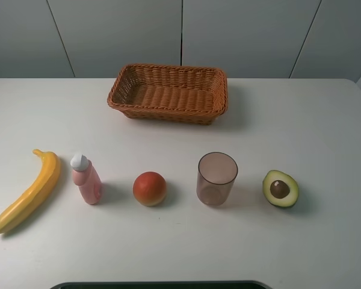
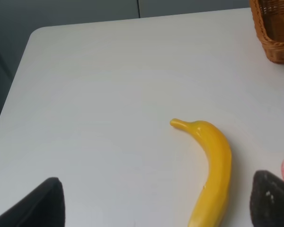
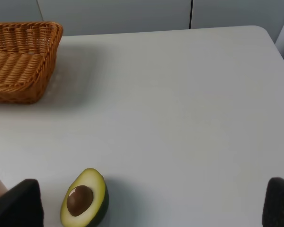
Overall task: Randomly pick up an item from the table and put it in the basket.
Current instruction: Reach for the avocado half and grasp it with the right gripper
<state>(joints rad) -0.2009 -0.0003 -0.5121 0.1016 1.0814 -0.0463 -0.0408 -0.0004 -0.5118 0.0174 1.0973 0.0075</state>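
Note:
The half avocado (image 1: 281, 188) lies cut side up on the white table (image 1: 301, 120) at the front right, brown pit showing. It also shows in the right wrist view (image 3: 84, 198). The brown wicker basket (image 1: 168, 111) stands empty at the back centre, and shows in the right wrist view (image 3: 49, 56) and the left wrist view (image 2: 277, 33). My right gripper (image 3: 149, 203) is open and empty, with the avocado just inside one fingertip (image 3: 19, 203). My left gripper (image 2: 154, 205) is open and empty over the table's left part. Neither gripper shows in the exterior high view.
A yellow banana (image 1: 27, 191) lies at the front left, also in the left wrist view (image 2: 215, 170). A pink bottle (image 1: 86, 179), a red-orange round fruit (image 1: 149, 188) and a clear pinkish cup (image 1: 216, 179) stand in a row with the avocado.

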